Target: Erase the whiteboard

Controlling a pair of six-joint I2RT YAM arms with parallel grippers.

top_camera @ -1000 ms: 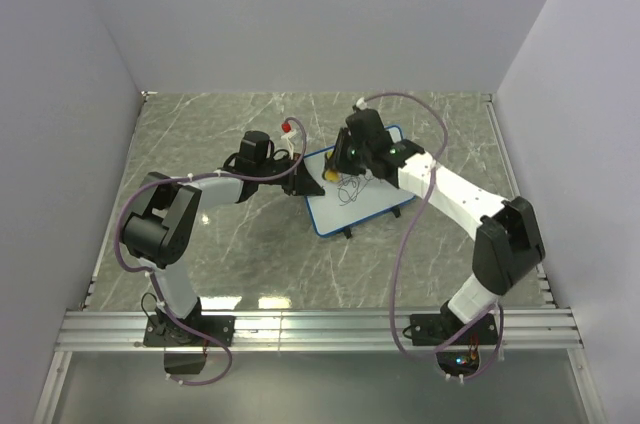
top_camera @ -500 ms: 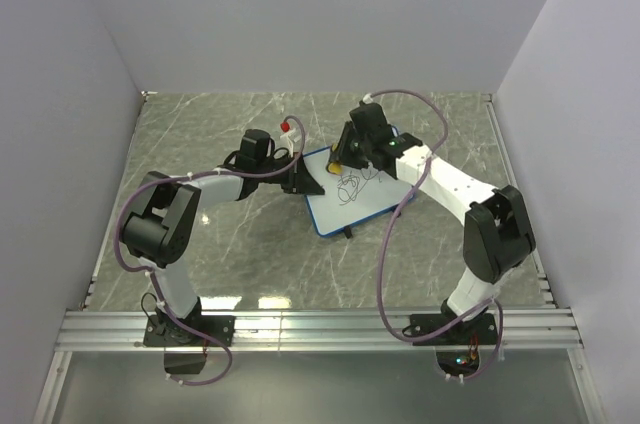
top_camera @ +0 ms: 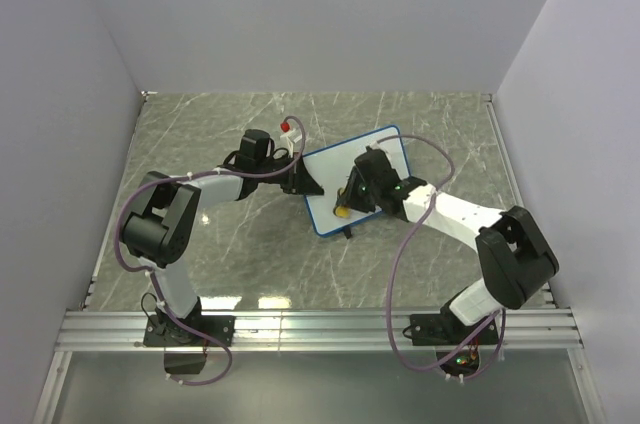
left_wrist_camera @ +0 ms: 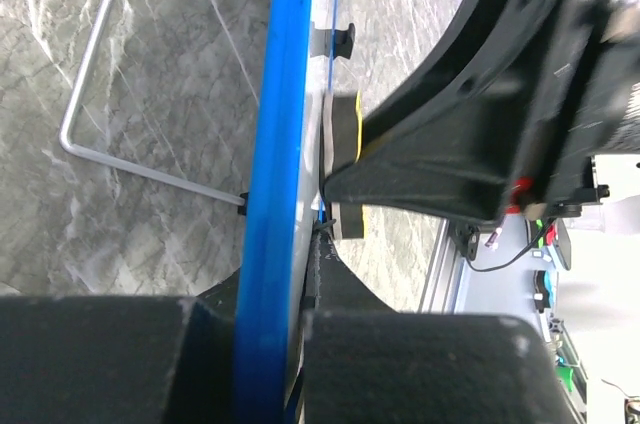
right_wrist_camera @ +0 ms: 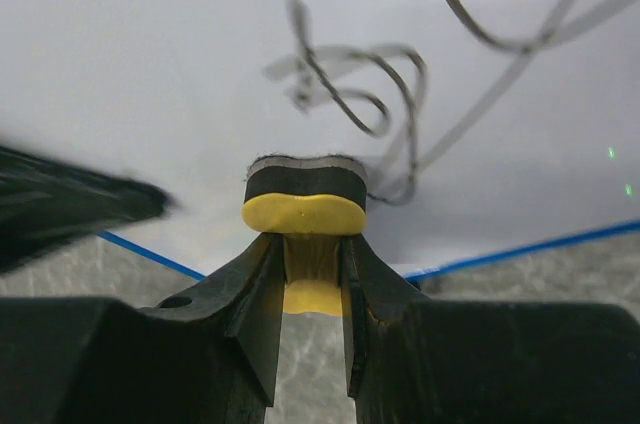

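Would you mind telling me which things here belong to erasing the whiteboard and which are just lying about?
In use: whiteboard, marker scribbles, yellow eraser in the right gripper, left gripper clamping the board's blue rim.
Lying about: nothing.

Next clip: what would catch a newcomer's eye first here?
The whiteboard in the middle of the table, its left edge clamped in the left hand. Then the right hand, pressing a yellow eraser against the board, close to black scribbles not yet wiped.
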